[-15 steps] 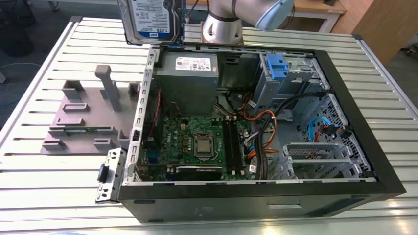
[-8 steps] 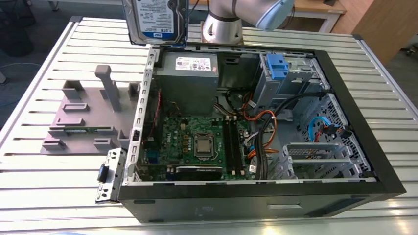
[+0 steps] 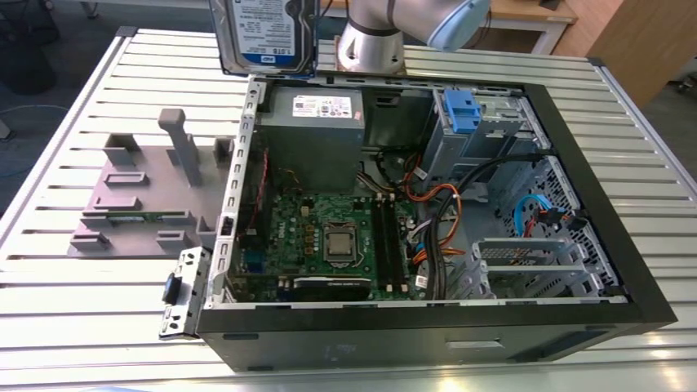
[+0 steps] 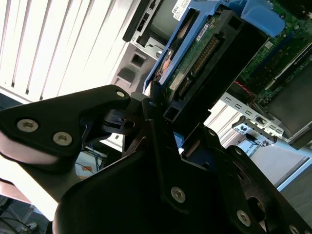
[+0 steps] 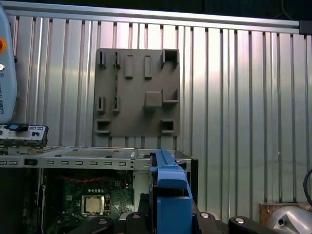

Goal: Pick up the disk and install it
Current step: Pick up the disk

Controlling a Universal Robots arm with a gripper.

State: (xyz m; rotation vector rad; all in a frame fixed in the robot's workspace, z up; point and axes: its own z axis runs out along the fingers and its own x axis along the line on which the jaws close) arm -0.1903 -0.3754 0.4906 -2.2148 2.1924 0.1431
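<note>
While it hangs clear of the worktop [image 3: 87, 343], the disk [image 3: 267, 34] stands on edge above the far rim of the open computer case [image 3: 436, 322], near the power-supply box [image 3: 310, 122], in the exterior view. In the second wrist view the hand [image 4: 158, 109] is pinched on the disk's blue bracket at one end. The first wrist view looks along that bracket's edge [image 5: 170, 195] toward the grey stand [image 5: 136, 92]. I judge it stiff, fairly heavy metal with a fragile circuit-board face, so the plastic frame's sides are the place to hold.
</note>
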